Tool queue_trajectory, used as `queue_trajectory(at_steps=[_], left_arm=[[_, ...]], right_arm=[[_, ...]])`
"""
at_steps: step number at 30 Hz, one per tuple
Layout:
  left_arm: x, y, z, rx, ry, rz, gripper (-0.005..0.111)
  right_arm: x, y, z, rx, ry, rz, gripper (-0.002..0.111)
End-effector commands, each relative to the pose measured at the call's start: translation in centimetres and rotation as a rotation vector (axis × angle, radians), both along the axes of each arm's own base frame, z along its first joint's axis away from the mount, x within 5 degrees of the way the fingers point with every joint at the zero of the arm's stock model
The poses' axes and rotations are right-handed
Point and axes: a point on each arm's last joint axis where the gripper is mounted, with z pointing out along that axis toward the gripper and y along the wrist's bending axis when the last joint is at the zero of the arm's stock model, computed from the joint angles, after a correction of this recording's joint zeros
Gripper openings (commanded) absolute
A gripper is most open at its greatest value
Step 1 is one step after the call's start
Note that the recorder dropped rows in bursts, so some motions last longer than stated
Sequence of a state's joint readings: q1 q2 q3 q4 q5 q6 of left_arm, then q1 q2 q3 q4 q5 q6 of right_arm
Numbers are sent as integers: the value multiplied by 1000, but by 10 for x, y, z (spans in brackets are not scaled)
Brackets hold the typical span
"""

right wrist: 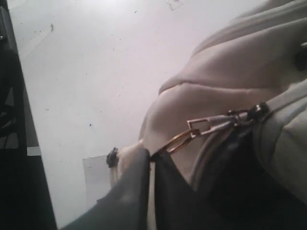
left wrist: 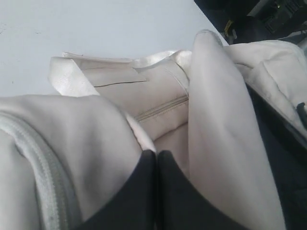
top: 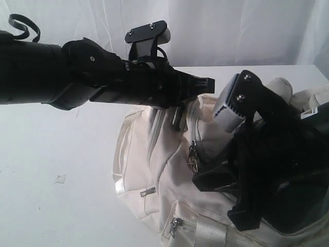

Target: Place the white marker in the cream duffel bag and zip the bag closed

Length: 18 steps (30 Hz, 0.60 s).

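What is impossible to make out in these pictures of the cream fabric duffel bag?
- Slim white marker pen: in no view; perhaps inside the cream fabric duffel bag.
- Bag's right part: exterior view, behind the black right arm.
- What, if anything, the left gripper pinches: left wrist view, fabric folds crowd its tips.

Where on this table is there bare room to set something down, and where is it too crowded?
Widest free patch: bare table, bounded by the left arm above and the cream duffel bag to its right in the exterior view. Crowded: over the bag, where the left gripper and the right gripper, shut on the zipper pull, sit close.
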State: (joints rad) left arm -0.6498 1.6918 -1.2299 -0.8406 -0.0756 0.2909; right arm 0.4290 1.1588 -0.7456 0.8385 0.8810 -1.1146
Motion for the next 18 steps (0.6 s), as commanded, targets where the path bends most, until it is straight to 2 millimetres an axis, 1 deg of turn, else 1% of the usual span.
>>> queue_trajectory(at_steps=[1, 6, 11, 18], left_arm=[[20, 25, 8, -15, -25, 91, 0], [34, 53, 4, -6, 21, 129, 0], [44, 77, 1, 12, 62, 147, 0], [46, 91, -3, 63, 91, 122, 0]], right_arm=[[-13, 0, 2, -8, 61, 68, 0], [-18, -3, 11, 13, 36, 48, 0], [-25, -8, 18, 7, 14, 13, 0], [-25, -20, 14, -105, 33, -86, 0]])
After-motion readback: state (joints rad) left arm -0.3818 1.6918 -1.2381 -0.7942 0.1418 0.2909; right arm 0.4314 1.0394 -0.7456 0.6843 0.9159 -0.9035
